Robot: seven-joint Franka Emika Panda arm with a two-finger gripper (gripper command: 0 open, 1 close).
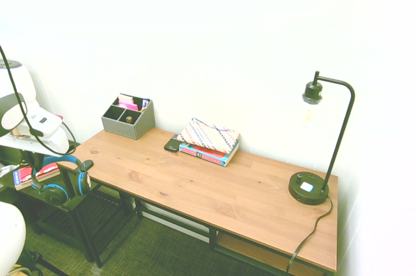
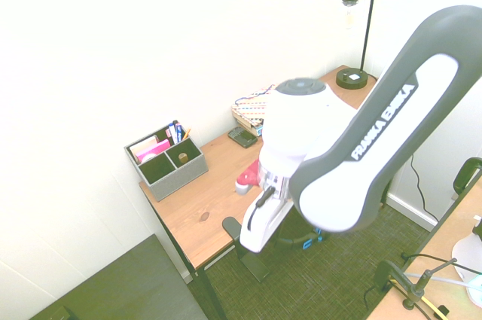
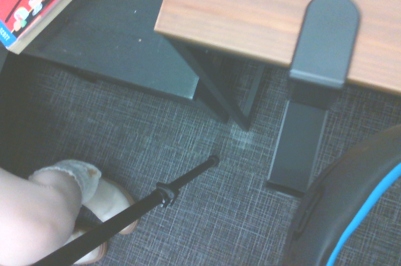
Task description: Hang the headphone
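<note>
The headphone (image 1: 60,175), with a bright blue headband and black ear cups rimmed in blue, hangs in the air just off the left end of the wooden desk (image 1: 214,185). My gripper (image 1: 60,152) sits right above it, shut on the top of the headband. A dark hook (image 1: 86,165) is clamped to the desk's left edge, right beside the headband. The wrist view shows this hook (image 3: 324,34) bare, with part of the headphone (image 3: 351,216) apart from it. In the second exterior view the arm hides the gripper, and only a blue bit of the headphone (image 2: 312,237) shows near the hook (image 2: 232,224).
A grey organiser box (image 1: 128,118), a patterned pouch on books (image 1: 209,139) and a black lamp (image 1: 318,185) stand on the desk. A low black shelf with a red book (image 1: 36,175) sits under the arm. A person's foot (image 3: 62,184) rests on the carpet.
</note>
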